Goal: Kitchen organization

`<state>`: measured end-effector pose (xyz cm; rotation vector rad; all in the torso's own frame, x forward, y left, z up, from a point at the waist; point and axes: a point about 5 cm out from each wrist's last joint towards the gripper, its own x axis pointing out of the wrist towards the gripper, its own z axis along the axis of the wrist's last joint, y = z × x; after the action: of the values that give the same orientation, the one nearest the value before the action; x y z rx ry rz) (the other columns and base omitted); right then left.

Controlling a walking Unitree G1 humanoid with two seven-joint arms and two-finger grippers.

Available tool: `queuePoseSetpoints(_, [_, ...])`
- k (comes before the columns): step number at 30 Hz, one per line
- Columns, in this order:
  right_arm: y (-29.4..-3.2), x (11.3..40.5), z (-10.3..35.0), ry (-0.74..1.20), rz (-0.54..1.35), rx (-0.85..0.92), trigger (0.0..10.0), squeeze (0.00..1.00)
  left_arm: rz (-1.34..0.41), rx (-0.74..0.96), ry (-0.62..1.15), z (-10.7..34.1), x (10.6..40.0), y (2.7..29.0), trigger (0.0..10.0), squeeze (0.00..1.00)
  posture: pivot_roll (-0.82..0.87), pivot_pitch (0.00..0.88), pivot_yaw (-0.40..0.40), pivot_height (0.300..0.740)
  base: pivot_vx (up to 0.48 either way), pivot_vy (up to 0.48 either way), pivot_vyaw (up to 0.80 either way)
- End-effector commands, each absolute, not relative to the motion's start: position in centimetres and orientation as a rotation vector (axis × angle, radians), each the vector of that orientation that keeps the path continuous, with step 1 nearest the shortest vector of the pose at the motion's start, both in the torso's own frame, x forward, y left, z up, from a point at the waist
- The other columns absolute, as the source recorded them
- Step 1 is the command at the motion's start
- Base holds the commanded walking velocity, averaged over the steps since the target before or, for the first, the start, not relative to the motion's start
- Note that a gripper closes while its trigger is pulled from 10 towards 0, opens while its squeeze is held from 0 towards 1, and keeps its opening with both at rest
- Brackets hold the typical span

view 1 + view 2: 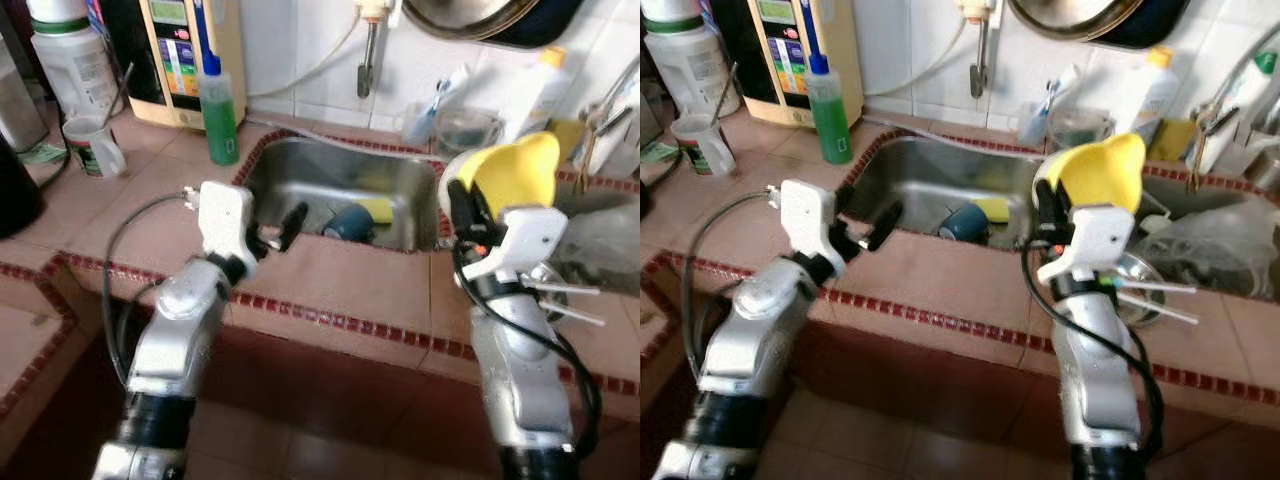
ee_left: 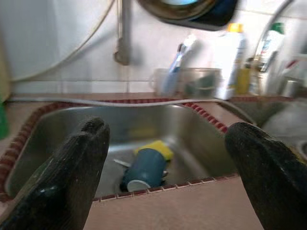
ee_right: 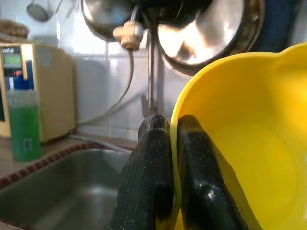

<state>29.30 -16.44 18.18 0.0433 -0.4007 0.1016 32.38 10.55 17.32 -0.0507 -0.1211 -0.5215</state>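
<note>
Pinching yellow bowl [image 3: 249,143] rim in right jaws [image 3: 173,125], left jaws [image 2: 168,158] wide above sink [image 1: 300,170]

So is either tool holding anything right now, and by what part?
The right tool pinches the yellow bowl by its rim, one finger inside, one outside. The left tool is open above the sink, holding nothing.

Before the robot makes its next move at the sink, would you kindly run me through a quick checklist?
1. Right tool pinching the rim of the yellow bowl: ok.
2. Bowl raised off the counter: ok.
3. Left tool open, holding nothing: ok.
4. Left tool at the sink's front edge, facing the blue cup: ok.
5. Room in the sink beside the cup for the bowl: cannot tell.
</note>
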Motion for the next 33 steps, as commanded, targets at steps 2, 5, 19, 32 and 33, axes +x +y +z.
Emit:
queuePoseSetpoints(2, [-16.12, 29.30, 18.97, -0.440, 0.105, 0.045, 10.0, 0.00, -0.509, -0.029, -0.133, 17.77, 32.59, 11.20, 10.0, 0.00, 0.05, 0.000, -0.031, 0.740, 0.000, 0.259, 0.00])
queuePoseSetpoints(5, [-16.09, 29.35, 18.96, -0.440, 0.102, 0.045, 10.0, 0.00, -0.527, 0.008, -0.160, 17.97, 32.47, 11.03, 10.0, 0.00, 0.05, 0.000, -0.031, 0.740, 0.000, 0.000, 0.00])
queuePoseSetpoints(19, [-16.00, 29.47, 18.74, -0.435, 0.099, 0.041, 10.0, 0.00, -0.592, 0.085, -0.173, 17.93, 32.01, 10.98, 10.0, 0.00, 0.06, 0.000, -0.031, 0.740, 0.061, 0.000, 0.00])
queuePoseSetpoints(32, [-16.00, 29.54, 18.72, -0.431, 0.102, 0.036, 10.0, 0.00, -0.630, 0.090, -0.176, 17.81, 31.71, 10.75, 10.0, 0.00, 0.06, 0.000, -0.034, 0.740, 0.407, 0.000, 0.00])
queuePoseSetpoints(33, [-16.01, 29.54, 18.72, -0.431, 0.102, 0.034, 10.0, 0.00, -0.630, 0.090, -0.176, 17.81, 31.70, 10.73, 10.0, 0.00, 0.06, 0.000, -0.035, 0.740, 0.450, 0.000, 0.00])
